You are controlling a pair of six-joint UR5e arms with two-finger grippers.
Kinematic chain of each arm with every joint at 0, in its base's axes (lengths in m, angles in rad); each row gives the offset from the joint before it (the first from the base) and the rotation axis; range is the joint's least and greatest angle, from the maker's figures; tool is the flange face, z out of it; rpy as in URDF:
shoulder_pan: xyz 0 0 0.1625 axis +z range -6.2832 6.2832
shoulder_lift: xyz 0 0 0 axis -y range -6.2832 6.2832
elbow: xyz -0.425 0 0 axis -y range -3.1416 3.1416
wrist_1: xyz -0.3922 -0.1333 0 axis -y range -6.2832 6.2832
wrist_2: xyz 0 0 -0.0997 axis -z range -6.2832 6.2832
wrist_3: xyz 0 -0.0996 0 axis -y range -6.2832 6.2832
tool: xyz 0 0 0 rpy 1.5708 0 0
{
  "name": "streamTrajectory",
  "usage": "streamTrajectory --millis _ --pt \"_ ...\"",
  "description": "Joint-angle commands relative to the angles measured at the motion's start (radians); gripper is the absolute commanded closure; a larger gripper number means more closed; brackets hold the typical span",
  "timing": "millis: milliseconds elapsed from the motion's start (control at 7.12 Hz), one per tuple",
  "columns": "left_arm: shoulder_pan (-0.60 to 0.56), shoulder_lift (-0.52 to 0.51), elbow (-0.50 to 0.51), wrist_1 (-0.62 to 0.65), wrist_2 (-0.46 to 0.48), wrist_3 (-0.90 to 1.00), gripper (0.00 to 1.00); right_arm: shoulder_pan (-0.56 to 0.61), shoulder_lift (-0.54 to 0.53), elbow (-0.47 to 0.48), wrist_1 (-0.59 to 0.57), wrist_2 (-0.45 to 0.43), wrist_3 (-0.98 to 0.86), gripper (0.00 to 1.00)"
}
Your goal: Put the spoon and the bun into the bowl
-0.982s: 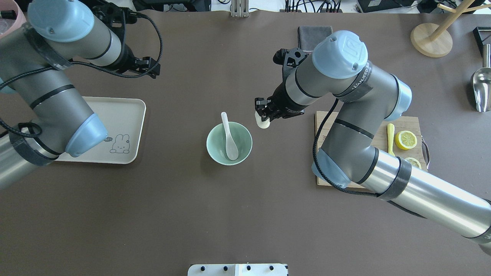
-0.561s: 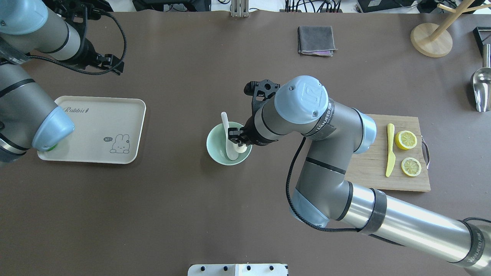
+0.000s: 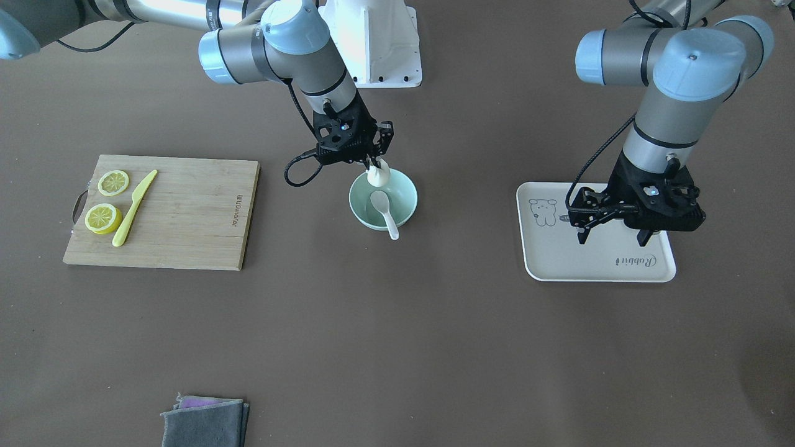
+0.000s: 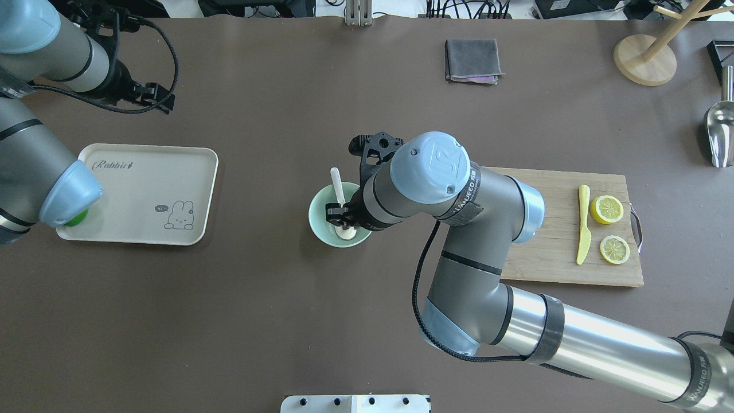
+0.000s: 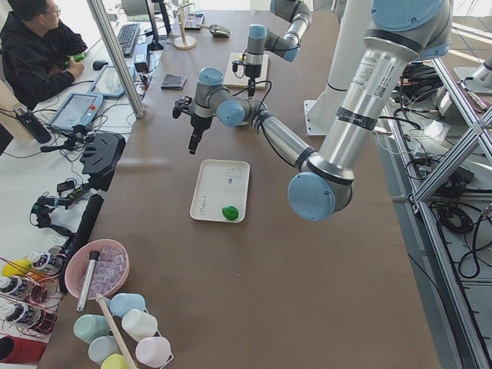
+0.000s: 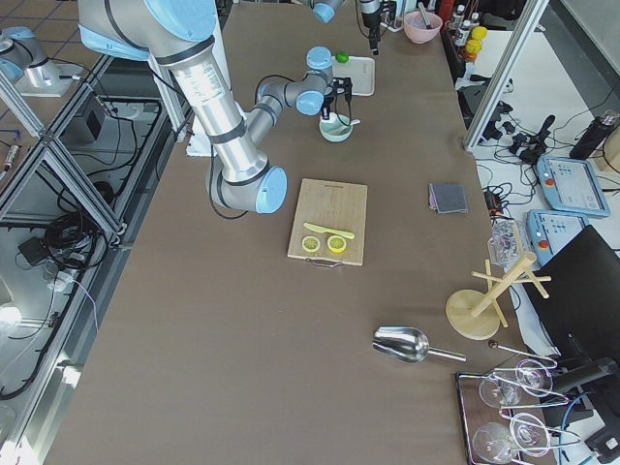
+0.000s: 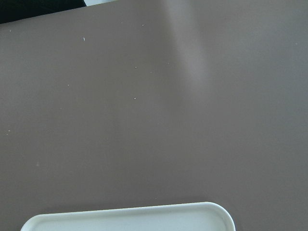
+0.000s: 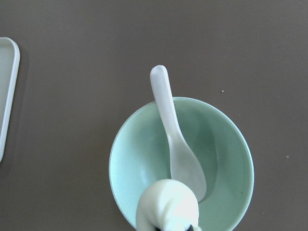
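over the tray (image 3: 590, 267) the left gripper (image 3: 612, 236) hangs open and empty. the right gripper (image 3: 376, 168) is above the bowl (image 3: 405, 197), where the spoon (image 3: 384, 208) already lies, handle over the rim. it grips the bun (image 3: 377, 176) low over the bowl; only the release seems left.

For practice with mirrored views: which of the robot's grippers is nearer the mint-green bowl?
Right. The right gripper hangs just over the bowl, holding the bun. The left gripper is far off to the side, over the tray.
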Motion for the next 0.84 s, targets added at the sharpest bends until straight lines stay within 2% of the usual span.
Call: streamTrajectory --millis 0,281,421,561,702 --pt "0.001 0.012 0.003 -0.001 0.002 0.0 0.02 0.009 0.013 -0.001 -0.005 0.0 0.029 0.0" --pt "0.004 0.012 0.0 -0.001 0.002 0.0 0.02 0.039 0.01 0.011 -0.034 0.013 0.021 0.0" --pt "0.007 0.012 0.003 0.0 0.007 0.001 0.02 0.099 -0.01 0.046 -0.134 0.087 -0.014 0.0" --pt "0.003 0.014 -0.017 0.0 0.002 0.001 0.02 0.171 -0.088 0.133 -0.226 0.165 -0.162 0.0" --pt "-0.006 0.024 -0.037 0.002 -0.001 0.003 0.02 0.205 -0.21 0.249 -0.293 0.186 -0.327 0.0"
